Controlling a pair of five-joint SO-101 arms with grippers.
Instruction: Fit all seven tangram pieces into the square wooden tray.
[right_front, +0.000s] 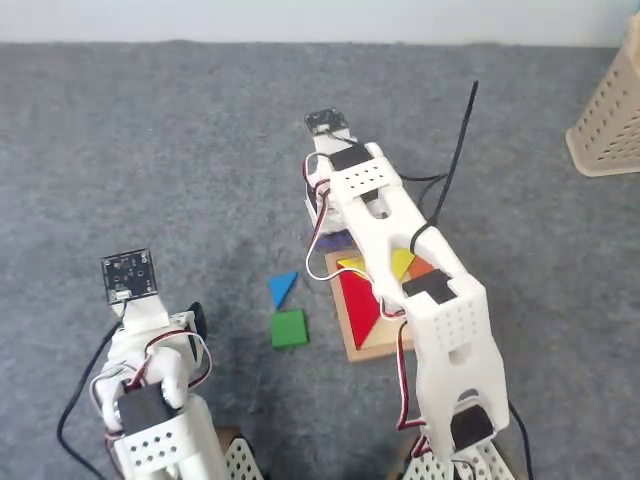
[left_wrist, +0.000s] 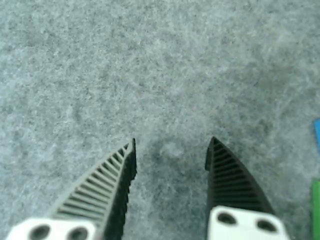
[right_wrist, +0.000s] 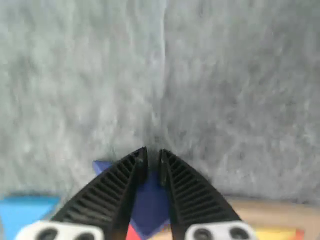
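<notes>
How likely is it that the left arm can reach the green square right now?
Probably yes: the green square lies on bare carpet close beside the open left gripper, nothing between them.

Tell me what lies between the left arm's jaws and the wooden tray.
The blue triangle and the green square, both on the carpet, as the high view shows.

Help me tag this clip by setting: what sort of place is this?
Probably an indoor hobby or lab workbench. A grey felt cover lies over the table, two white robot arms stand at its near edge, and a wooden puzzle tray sits under one of them.
</notes>
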